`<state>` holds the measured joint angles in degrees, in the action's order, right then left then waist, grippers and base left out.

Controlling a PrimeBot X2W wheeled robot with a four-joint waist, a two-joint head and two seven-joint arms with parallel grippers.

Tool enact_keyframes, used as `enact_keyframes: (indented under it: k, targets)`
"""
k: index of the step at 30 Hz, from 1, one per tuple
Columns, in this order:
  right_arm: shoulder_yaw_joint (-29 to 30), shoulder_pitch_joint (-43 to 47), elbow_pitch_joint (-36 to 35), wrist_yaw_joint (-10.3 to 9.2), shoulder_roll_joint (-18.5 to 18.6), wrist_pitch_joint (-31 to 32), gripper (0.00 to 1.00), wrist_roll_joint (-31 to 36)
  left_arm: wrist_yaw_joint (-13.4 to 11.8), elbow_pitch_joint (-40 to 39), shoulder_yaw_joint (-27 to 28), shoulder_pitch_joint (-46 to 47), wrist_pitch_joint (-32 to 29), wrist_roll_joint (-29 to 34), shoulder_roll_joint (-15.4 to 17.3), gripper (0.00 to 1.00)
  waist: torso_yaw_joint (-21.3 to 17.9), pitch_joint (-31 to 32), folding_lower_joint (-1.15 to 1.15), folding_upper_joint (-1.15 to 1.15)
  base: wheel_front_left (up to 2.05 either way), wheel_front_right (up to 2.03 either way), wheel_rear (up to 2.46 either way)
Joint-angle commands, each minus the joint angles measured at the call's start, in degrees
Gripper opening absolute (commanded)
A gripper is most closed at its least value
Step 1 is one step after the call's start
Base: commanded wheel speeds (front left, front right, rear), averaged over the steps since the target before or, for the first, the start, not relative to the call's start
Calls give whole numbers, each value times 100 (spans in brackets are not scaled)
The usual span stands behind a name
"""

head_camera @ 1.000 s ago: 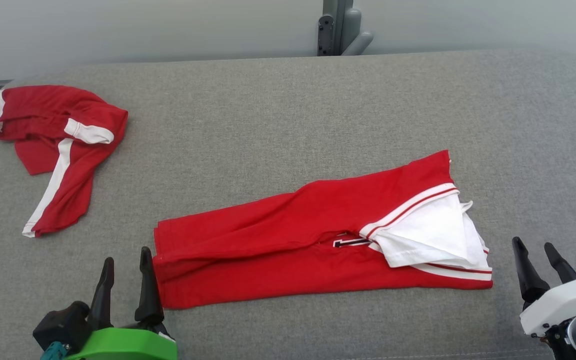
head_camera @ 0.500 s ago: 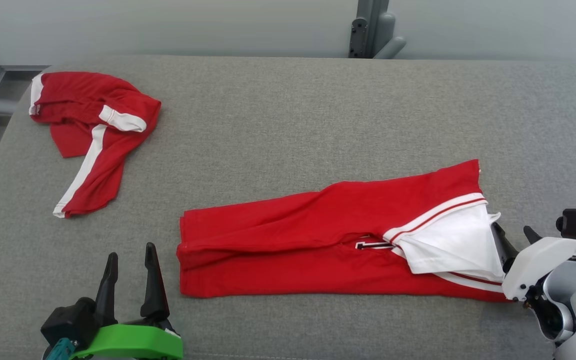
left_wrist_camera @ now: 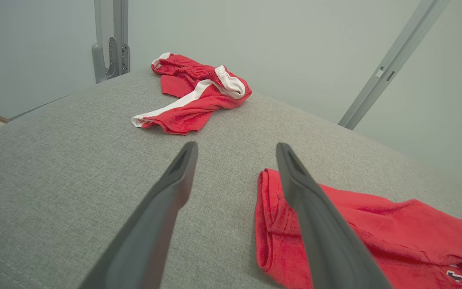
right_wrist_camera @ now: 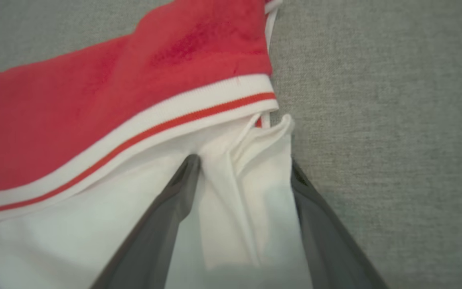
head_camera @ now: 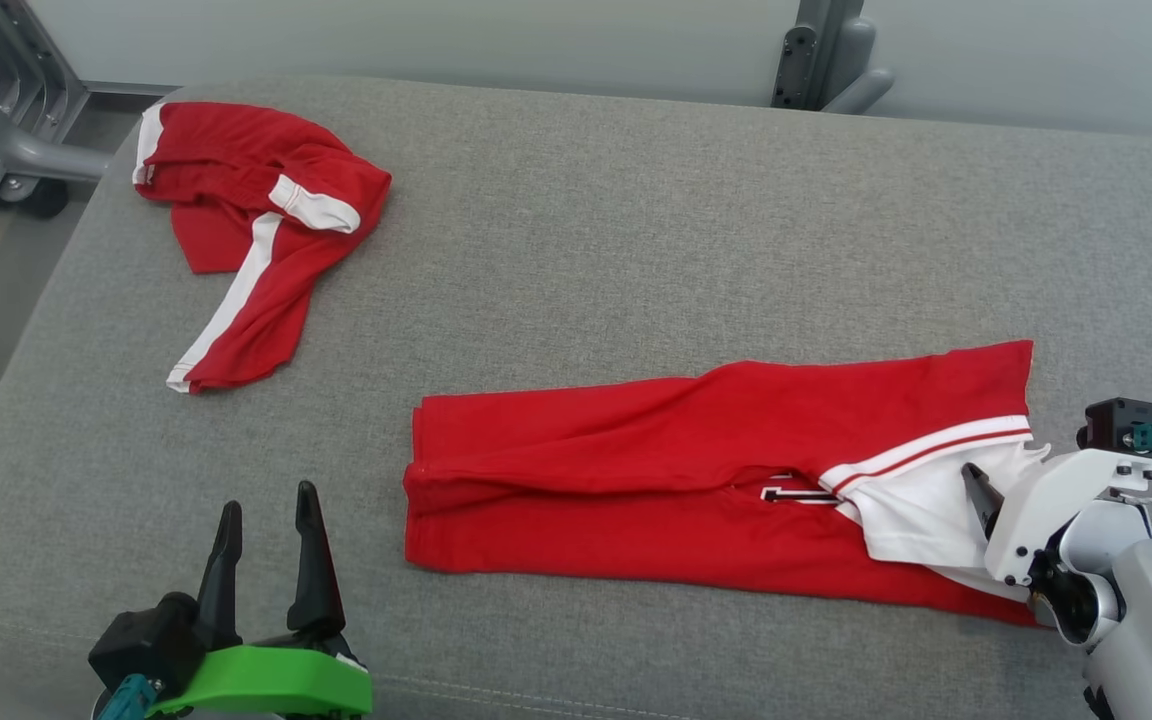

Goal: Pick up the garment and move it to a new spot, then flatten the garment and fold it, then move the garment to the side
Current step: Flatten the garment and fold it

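1. Grey cushion (head_camera: 636, 250) spreads under a pale wall, with a metal frame (head_camera: 816, 60) behind its far edge. A crumpled pair of red shorts (head_camera: 256, 220) lies at the far left corner.
2. The red shirt (head_camera: 656, 470) lies in a long folded strip across the near right part of the cushion, its white sleeve (head_camera: 921, 510) towards the right edge.
3. A second ago the right claw (right_wrist_camera: 244, 162) hung by the right edge, apart from the shirt. It has since come in over the white sleeve end. The head picture has shifted too, so the camera turned; the clothes themselves look unmoved.
4. That claw is spread wide. One finger rests over the white cloth and the other at its outer edge, with the sleeve's folds between them and nothing pinched yet.
5. The left claw (head_camera: 268, 497) is equally wide and holds nothing. It waits near the front edge as before, just off the shirt's left hem.
6. Judging by this, a grasp at the sleeve end is being set up. Closing now might catch only the top layer.
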<state>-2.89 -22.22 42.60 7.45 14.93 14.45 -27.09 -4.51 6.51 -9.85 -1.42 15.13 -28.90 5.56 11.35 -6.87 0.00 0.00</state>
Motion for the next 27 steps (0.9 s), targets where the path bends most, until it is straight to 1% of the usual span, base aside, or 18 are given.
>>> enact_keyframes:
  k: [1,2,3,4,5,6,7,13,17,19,23,27]
  targets:
    - [-177,61,124,12,-159,89,100,-75,57,33,44,59,5,43,-12,100,28,-8,0,0,0,0,0]
    - [-253,42,136,21,-208,92,100,-150,60,40,58,64,6,55,-21,100,35,-8,0,0,0,0,0]
    - [-339,31,136,26,-244,103,85,-212,67,35,70,61,5,60,-29,100,38,-8,0,0,0,0,0]
    - [-440,27,130,26,-257,109,44,-257,70,28,84,54,5,75,-36,100,34,-9,0,0,0,0,0]
    - [-545,28,115,26,-241,103,33,-269,72,17,102,43,5,89,-42,100,26,-8,0,0,0,0,0]
    - [-614,21,112,26,-198,70,12,-267,72,5,119,32,5,102,-48,100,14,-9,0,0,0,0,0]
    - [-684,5,115,24,-158,25,0,-244,74,6,132,34,5,108,-57,100,-4,-12,0,0,0,0,0]
    - [-763,-256,90,-2,46,-345,0,-309,95,1,189,24,5,167,-96,100,-174,-16,0,0,0,0,0]
    - [-766,-371,-54,-2,232,-487,0,-422,122,-4,227,13,4,212,-116,100,-390,-7,0,0,0,0,0]
    - [-745,-387,-135,-2,382,-501,0,-464,144,-16,242,20,5,222,-127,100,-521,-5,0,0,0,0,0]
    - [-504,-333,-217,-2,776,-504,0,-515,148,-25,217,68,4,260,-152,100,-774,-4,0,0,0,0,0]
    - [-187,-266,-260,-1,1048,-519,0,-464,165,-27,208,122,4,282,-167,100,-1012,-18,0,0,0,0,0]
